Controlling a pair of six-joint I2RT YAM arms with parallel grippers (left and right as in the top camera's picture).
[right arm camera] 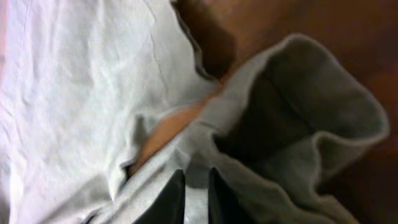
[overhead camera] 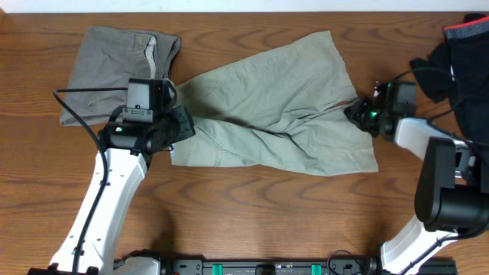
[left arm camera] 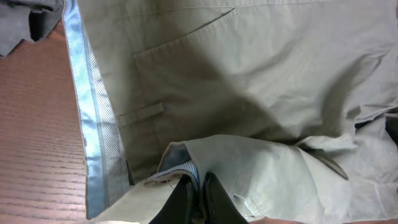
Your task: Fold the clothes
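Pale green shorts (overhead camera: pixel 275 114) lie spread across the middle of the table, twisted at the centre. My left gripper (overhead camera: pixel 177 121) is shut on their waistband at the left end; the left wrist view shows the fingers (left arm camera: pixel 198 190) pinching the fabric beside the striped inner lining (left arm camera: pixel 180 168). My right gripper (overhead camera: pixel 357 113) is opening at the hem of a leg at the right end; the right wrist view shows the fingers (right arm camera: pixel 196 193) over a raised fold of cloth (right arm camera: pixel 292 106).
A folded grey-brown garment (overhead camera: pixel 114 65) lies at the back left, just behind my left gripper. A pile of dark clothes (overhead camera: pixel 462 61) with a red edge sits at the back right.
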